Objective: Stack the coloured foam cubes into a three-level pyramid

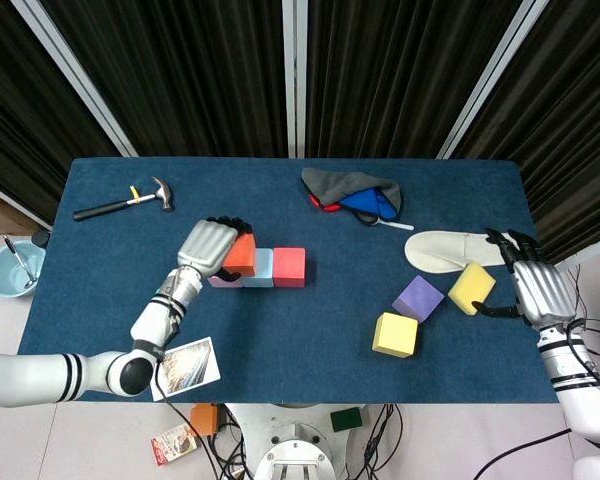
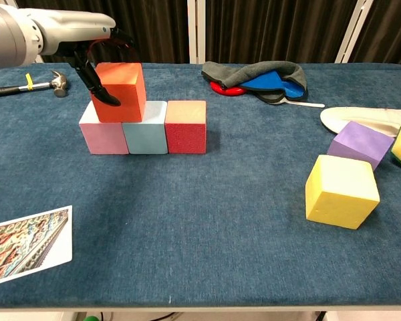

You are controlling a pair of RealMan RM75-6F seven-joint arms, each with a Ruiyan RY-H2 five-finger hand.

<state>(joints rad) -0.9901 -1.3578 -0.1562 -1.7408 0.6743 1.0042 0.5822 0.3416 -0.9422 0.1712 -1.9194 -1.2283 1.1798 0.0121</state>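
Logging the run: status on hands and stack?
Left hand releasing orange cube atop pink cube and blue cube. Right hand open beside yellow-green cube. Nothing blocking.

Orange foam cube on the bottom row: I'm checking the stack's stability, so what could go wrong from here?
1. The orange foam cube sits over the seam between the pink foam cube and light blue foam cube; an uneven release might tilt it.
2. The left hand fingers touch its side; withdrawing could drag it or nudge the red foam cube out of line.
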